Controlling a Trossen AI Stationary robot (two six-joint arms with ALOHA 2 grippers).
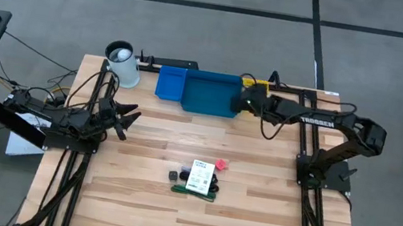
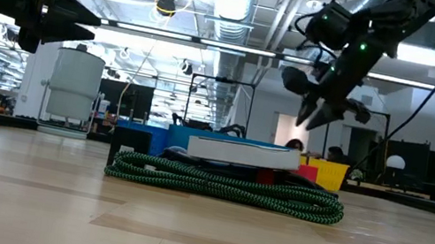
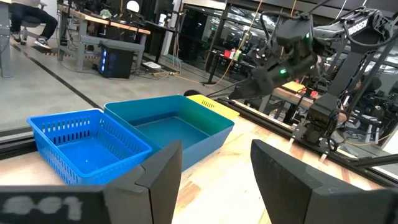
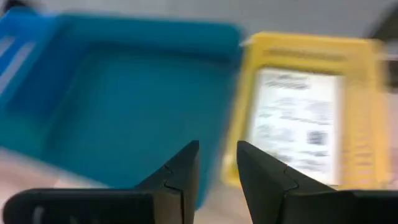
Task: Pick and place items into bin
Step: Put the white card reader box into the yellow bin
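High: right gripper (image 1: pixel 246 97) hovering at teal bin's (image 1: pixel 208 98) right edge, left gripper (image 1: pixel 129 116) waiting at table's (image 1: pixel 250 218) left side; card (image 1: pixel 200 176), cube (image 1: pixel 221 165) lying mid-table, awaiting pickup.
Low: card sitting on green ties (image 2: pixel 224 186).
Left wrist: fingers (image 3: pixel 165 177) standing apart, empty.
Right wrist: fingers (image 4: pixel 180 171) slightly apart, nothing between, likely post-drop over yellow bin (image 4: pixel 354 93).

Bright ceiling lamps (image 2: pixel 164 5) light my table (image 1: pixel 250 218) evenly — soft shadows; my right wrist's view blurs the yellow bin (image 4: pixel 354 56).
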